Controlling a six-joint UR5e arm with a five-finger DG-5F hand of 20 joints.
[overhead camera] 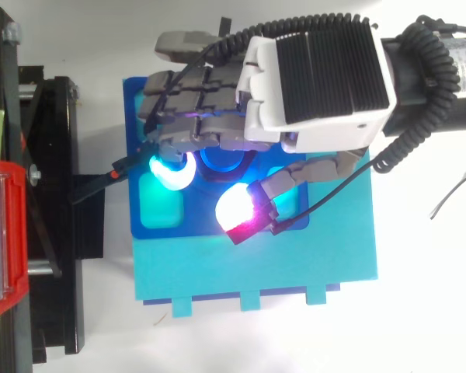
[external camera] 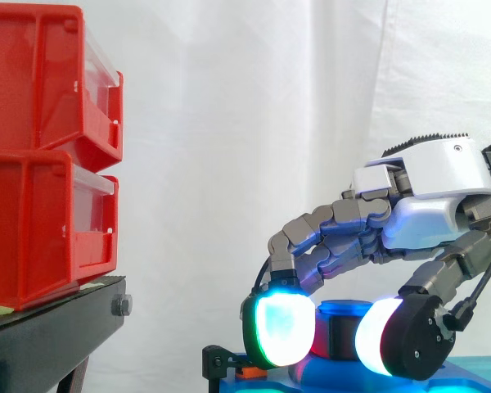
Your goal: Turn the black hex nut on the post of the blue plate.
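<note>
Status re the turn: the reach and the grasp look done, the twist itself we can't score.

The robot hand [external camera: 425, 188] reaches over the middle of the blue plate [overhead camera: 133, 109], fingers and thumb curled down round the post [external camera: 344, 309] that stands up from the plate. In the side view, one glowing finger pad [external camera: 280, 327] is on the far-from-arm side and the thumb pad [external camera: 376, 337] is on the arm side. The black hex nut [external camera: 341, 337] is the dark band btw them, low on the post, just above the plate's surface. Both pads seem to touch it, so we read this as a pinch on the nut. From above, the palm is over the plate's right edge and beyond, w/ the post's blue top peeking out beside the fingers.

Done, in our view: approach, alignment, closing on the nut. Left: the actual rotation, prob. several re-grips, then release. No mark on the nut or post tells us its angle, so the amount turned is unknown.

The red bins [external camera: 41, 155] on their black stand [external camera: 49, 327] are well apart from the plate and not involved.
</note>
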